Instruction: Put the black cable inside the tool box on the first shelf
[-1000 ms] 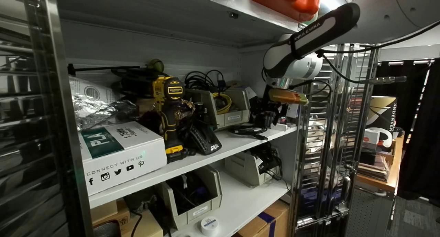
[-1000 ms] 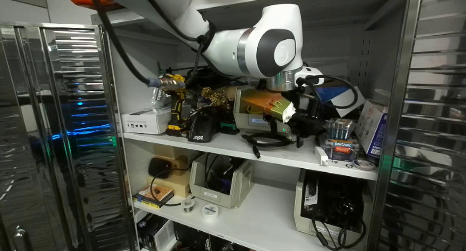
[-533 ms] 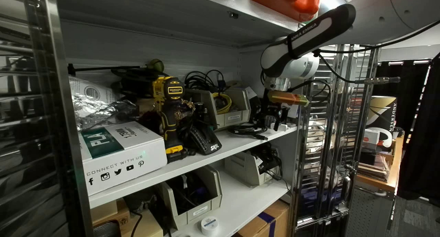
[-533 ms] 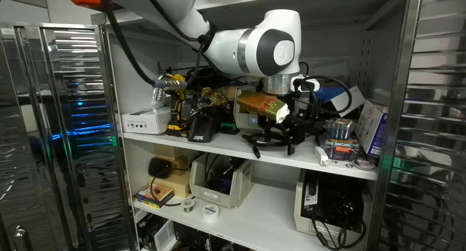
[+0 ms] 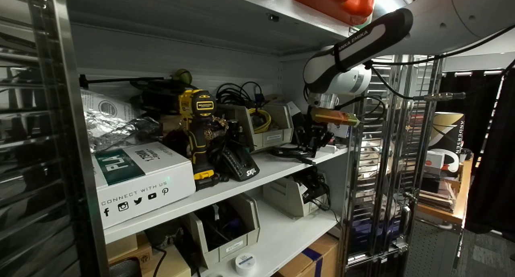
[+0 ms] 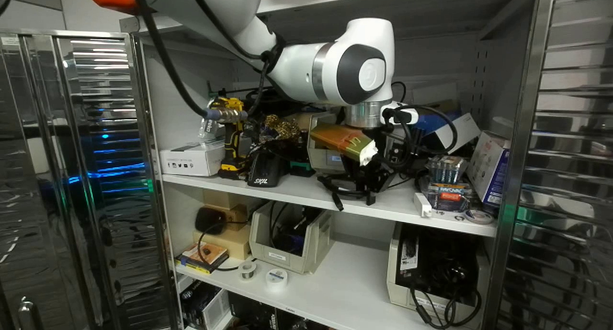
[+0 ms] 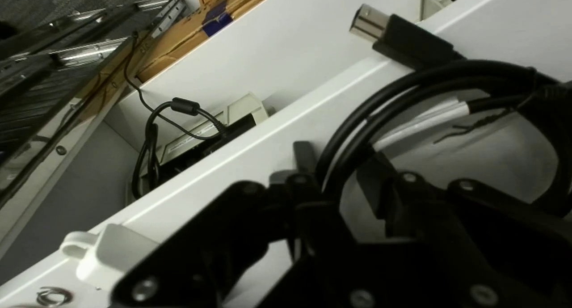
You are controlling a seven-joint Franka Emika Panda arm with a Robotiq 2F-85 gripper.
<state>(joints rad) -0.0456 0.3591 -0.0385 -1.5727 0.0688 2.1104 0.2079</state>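
Observation:
A coiled black cable with a square metal plug lies at the front edge of the upper shelf. My gripper points down over its near side, jaws partly drawn together. In the wrist view, two strands pass between the fingers, close against the left finger; a gap shows between them and the right finger pad. The gripper partly covers the coil in an exterior view. Behind it stands a grey open tool box with a yellow cable inside. Other grey bins are on the shelf below.
A SKIL charger and a yellow drill stand beside the cable. Opposite lie a small white block and battery packs. A further bin on the lower shelf overflows with cables. The shelf above overhangs the arm.
My gripper has come down and across to the cable, and its fingers have drawn partway together around the strands. The coil stays on the shelf.

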